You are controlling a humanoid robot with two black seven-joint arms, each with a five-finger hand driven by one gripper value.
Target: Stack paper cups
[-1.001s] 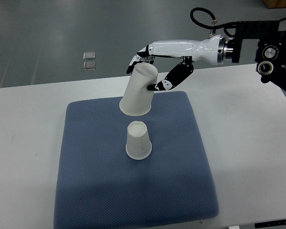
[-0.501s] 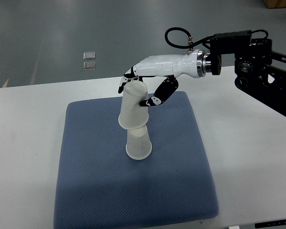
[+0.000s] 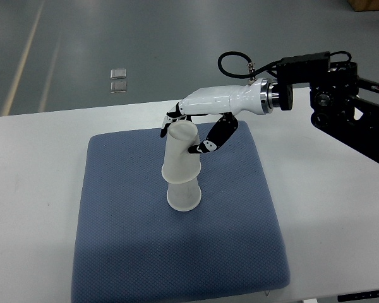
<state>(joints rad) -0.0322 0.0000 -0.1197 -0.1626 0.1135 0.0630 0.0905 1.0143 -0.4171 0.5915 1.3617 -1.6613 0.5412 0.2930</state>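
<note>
An upside-down white paper cup stands on the blue cushion near its middle. A second upside-down white paper cup sits over the first one, covering its top half and leaning slightly. My right hand reaches in from the right and is shut on the upper cup, fingers behind its closed end and thumb on its right side. The left arm does not show.
The cushion lies on a white table. The dark right arm housing with a black cable hangs over the table's back right. Two small clear squares lie on the grey floor beyond the table.
My right hand carried the held cup from the cushion's back edge forward and down over the standing cup, so it now covers that cup's top.
</note>
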